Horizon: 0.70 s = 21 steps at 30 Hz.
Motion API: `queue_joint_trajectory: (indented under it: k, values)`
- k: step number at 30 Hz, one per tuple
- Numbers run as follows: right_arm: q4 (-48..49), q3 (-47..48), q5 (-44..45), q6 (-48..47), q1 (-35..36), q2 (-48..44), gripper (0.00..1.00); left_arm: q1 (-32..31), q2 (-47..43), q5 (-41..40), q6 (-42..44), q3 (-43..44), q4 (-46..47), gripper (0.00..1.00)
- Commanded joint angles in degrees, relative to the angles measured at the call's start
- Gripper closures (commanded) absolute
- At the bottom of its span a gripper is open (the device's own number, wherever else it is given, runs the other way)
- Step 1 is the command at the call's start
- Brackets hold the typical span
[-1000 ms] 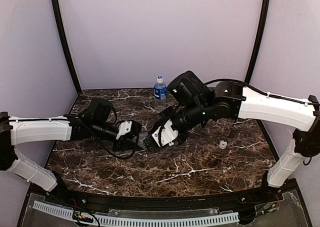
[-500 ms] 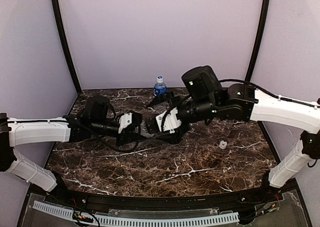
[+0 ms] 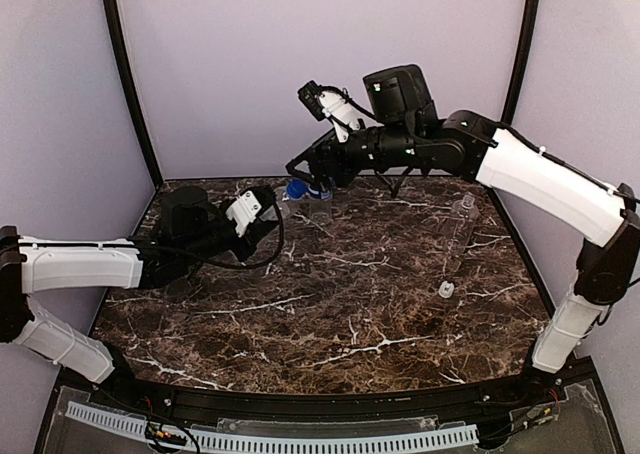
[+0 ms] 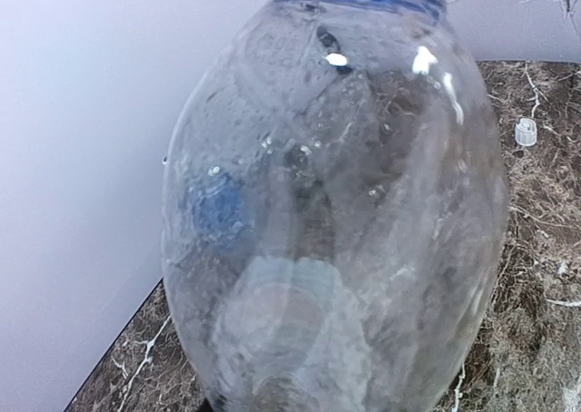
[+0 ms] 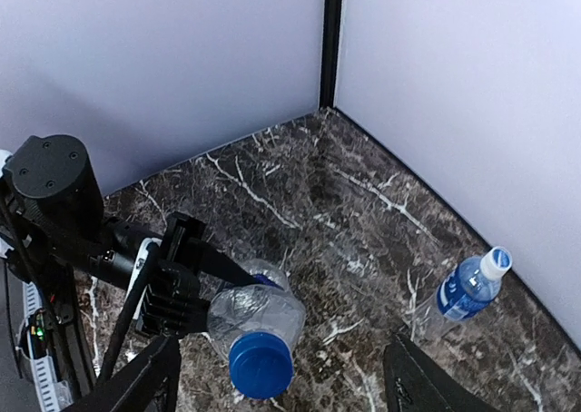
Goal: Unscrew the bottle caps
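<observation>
A: Top view?
B: The right gripper has let go and risen, open; left gripper clamps the clear bottle, blue cap on, above the bench.
A: Left wrist?
B: Only bottle.
A: Right wrist?
B: Cap below open gripper; likely re-gripping.

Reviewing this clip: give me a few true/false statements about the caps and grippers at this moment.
1. The left gripper grips a clear bottle whose blue cap is on. True.
2. The right gripper is clamped on the blue cap. False: its jaws stand open above the cap, not touching it.
3. A loose white cap lies on the table. True.
4. The blue-labelled bottle is uncapped. False: a white top sits on its neck.
</observation>
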Motion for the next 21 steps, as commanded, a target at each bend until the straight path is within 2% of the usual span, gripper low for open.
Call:
queue_joint_trajectory:
  k: [1, 4, 8, 13, 16, 21]
  values:
    - [-9.18, 6.68, -0.23, 11.93, 0.13, 4.62, 0.27, -0.01, 0.3, -2.87, -0.43, -0.11, 2.23, 0.82]
    - [-10.86, 9.54, -1.95, 12.12, 0.19, 6.71, 0.34, 0.01, 0.35, -2.71, -0.57, -0.17, 2.3, 0.82]
    - [-12.1, 9.68, -1.08, 11.74, 0.31, 7.72, 0.48, 0.01, 0.42, -2.62, -0.49, -0.19, 2.07, 0.82]
    - [-12.75, 9.23, -2.17, 11.39, 0.29, 8.61, 0.47, -0.01, 0.72, -2.49, -0.25, -0.19, 2.3, 0.82]
    - [-13.11, 9.62, -2.26, 11.07, 0.26, 9.45, 0.51, -0.04, 0.92, -2.22, -0.19, -0.04, 2.45, 0.82]
    - [-12.93, 10.2, -3.14, 9.81, 0.32, 9.75, 0.71, -0.06, 1.07, -0.22, -0.03, 0.08, 2.14, 0.82]
